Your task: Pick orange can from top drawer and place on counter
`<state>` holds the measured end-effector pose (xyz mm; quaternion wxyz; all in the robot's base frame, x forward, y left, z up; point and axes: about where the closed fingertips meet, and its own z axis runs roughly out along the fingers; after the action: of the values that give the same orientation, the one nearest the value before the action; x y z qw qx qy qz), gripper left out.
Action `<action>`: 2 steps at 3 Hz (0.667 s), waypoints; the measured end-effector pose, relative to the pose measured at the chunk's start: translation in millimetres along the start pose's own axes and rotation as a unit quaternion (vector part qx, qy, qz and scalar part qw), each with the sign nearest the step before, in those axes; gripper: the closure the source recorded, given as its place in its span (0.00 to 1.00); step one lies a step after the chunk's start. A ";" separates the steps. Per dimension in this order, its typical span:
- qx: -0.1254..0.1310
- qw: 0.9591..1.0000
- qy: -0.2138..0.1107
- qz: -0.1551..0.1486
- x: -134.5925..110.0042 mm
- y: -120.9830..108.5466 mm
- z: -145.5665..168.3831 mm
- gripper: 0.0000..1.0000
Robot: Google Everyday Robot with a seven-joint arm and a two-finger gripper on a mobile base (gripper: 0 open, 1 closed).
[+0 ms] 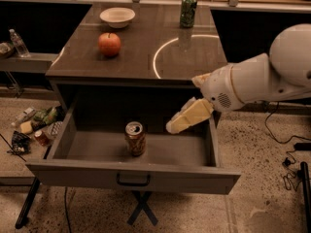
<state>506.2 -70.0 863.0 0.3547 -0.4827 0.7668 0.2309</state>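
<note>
We saw the counter (136, 57) above the drawer (131, 178), which stood open. Our claw (173, 126) hung over the drawer's right side; we could not tell how wide it stood. The orange can (134, 138) stood upright mid-drawer, left of the claw and apart. An apple (110, 44) sat on the counter.

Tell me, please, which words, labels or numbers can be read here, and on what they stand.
None can be read.
Small orange-brown soda can in the open grey top drawer: print not legible.
Tall green can on the glossy dark counter: print not legible.
Beige claw, above the drawer right of that can: no text.
</note>
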 end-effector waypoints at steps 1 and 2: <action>-0.017 1.000 -0.011 0.011 23.8 10.1 50.3 0.00; -0.014 1.000 -0.024 0.006 30.0 14.9 96.1 0.15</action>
<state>515.0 -14.0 778.5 0.3650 -0.4775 0.7576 0.2547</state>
